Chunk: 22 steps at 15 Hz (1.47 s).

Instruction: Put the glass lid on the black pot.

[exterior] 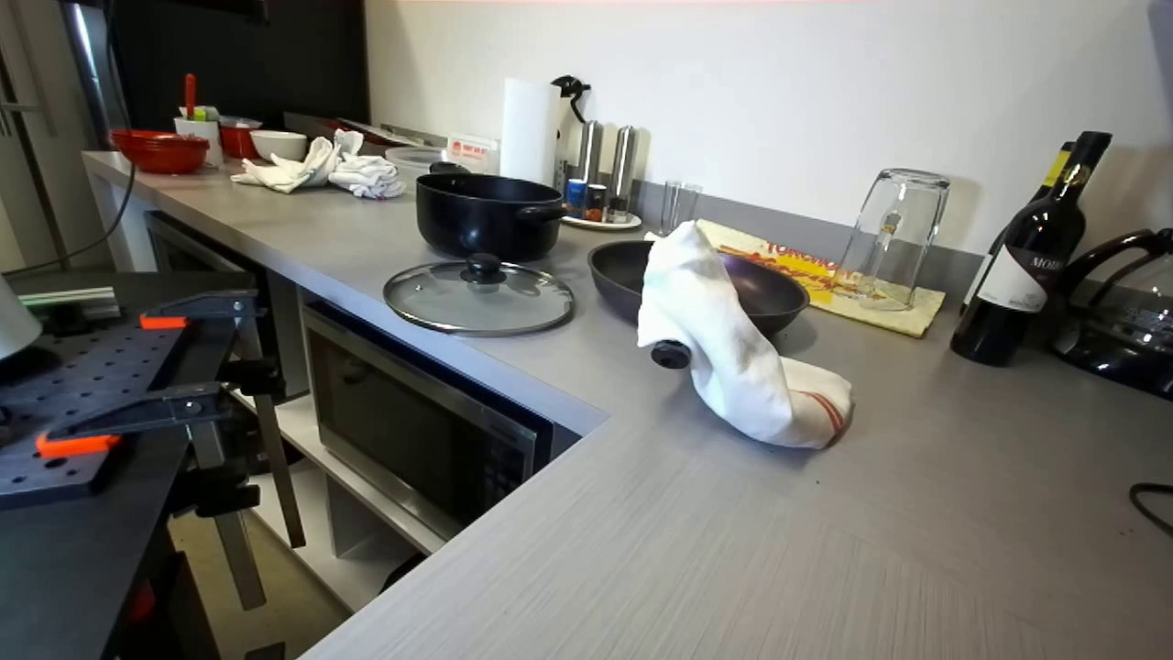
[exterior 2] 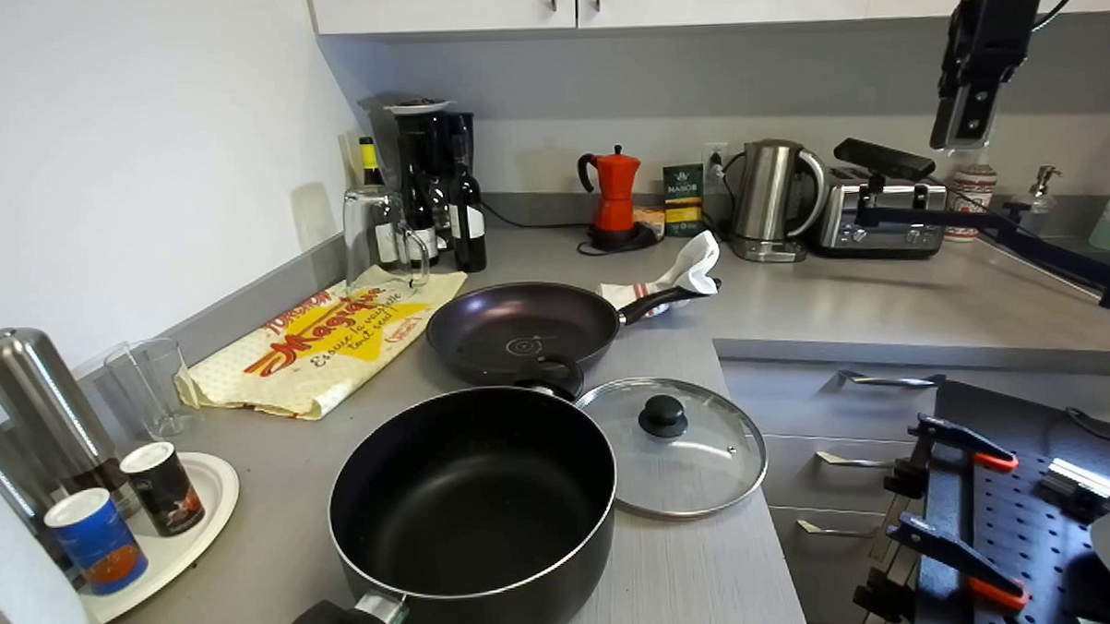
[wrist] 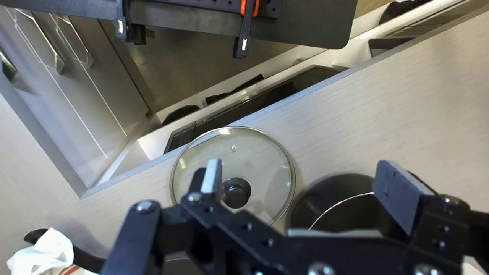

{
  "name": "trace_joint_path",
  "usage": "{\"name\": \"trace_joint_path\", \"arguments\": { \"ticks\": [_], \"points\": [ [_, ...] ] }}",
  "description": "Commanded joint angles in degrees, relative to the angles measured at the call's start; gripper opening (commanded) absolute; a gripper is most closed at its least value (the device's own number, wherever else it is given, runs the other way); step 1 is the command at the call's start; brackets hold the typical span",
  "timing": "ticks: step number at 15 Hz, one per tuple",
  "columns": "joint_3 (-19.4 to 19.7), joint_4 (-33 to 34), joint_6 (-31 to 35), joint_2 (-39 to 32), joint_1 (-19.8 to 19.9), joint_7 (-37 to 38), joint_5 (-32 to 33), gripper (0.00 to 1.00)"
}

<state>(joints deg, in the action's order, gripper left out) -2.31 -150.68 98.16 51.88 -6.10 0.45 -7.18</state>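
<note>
The glass lid [exterior: 527,307] lies flat on the counter beside the black pot [exterior: 486,220], its black knob up. Lid [exterior 2: 690,464] and pot [exterior 2: 537,599] also show in an exterior view, the pot uncovered with nothing visible inside. My gripper [exterior 2: 969,136] hangs high at the upper right there, well above the counter and apart from both. In the wrist view the gripper [wrist: 301,187] is open, with nothing between its fingers. Below it show the lid [wrist: 263,164] and part of the pot [wrist: 332,194]. The gripper's own body hides the rest of the pot.
A dark frying pan [exterior 2: 523,327] stands close to pot and lid, its handle wrapped in a white towel [exterior: 733,348]. A glass jug [exterior: 893,238] stands on a yellow cloth. A plate [exterior 2: 215,490] with small shakers stands near the pot. Clamps [exterior: 151,412] hold the robot's table.
</note>
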Motion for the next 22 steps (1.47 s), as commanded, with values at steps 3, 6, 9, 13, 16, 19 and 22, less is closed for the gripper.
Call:
{"name": "trace_joint_path", "arguments": {
  "ticks": [3, 6, 9, 13, 16, 19, 22],
  "points": [
    [-0.52, 1.78, 6.22, -13.21, 2.23, -0.06, 1.18, 1.0],
    [-0.24, 3.2, 12.61, -22.9, 3.23, -0.21, 2.21, 1.0],
    [-0.14, 6.14, 17.86, -33.3, 3.85, 0.34, 2.61, 1.0],
    [-0.14, 11.82, 21.19, -45.2, 3.95, 0.88, 2.45, 1.0],
    [-0.26, 16.56, 22.19, -52.82, 3.83, 1.75, 2.78, 1.0],
    [-0.17, 21.04, 22.85, -59.87, 3.63, 3.07, 3.02, 1.0],
    [-0.24, 24.2, 22.85, -64.78, 3.21, 3.62, 2.66, 1.0]
  ]
}}
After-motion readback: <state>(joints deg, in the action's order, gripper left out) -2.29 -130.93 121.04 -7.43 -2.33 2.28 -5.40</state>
